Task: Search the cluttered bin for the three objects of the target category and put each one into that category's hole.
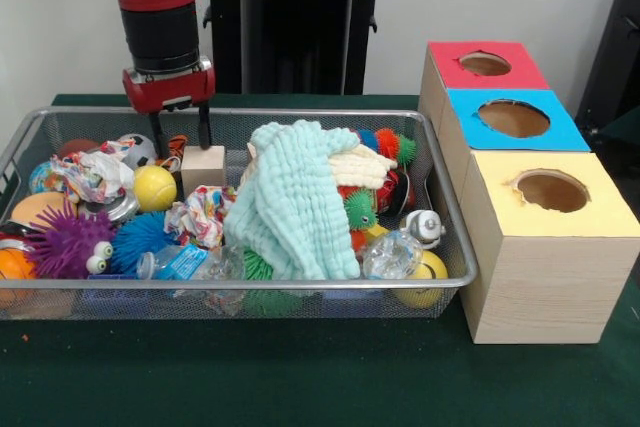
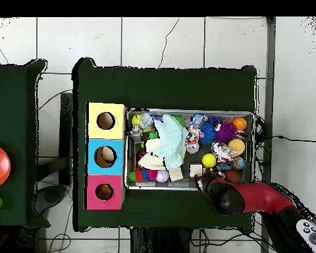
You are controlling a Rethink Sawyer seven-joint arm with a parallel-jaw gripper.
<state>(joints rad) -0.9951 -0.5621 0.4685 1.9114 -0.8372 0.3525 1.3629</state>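
Wire bin [image 1: 455, 277] of clutter on the desk.
Open, empty claw [image 1: 181, 137] above wooden block [image 1: 203, 167]; descend centred before closing.

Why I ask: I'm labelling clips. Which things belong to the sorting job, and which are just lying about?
Job: open tool, pale wooden cube by it (likely target), silver wire mesh bin, red-topped wooden hole box, blue-topped box, yellow-topped box.
Lying about: mint-green muslin cloth, purple spiky rubber ball, smooth yellow ball.
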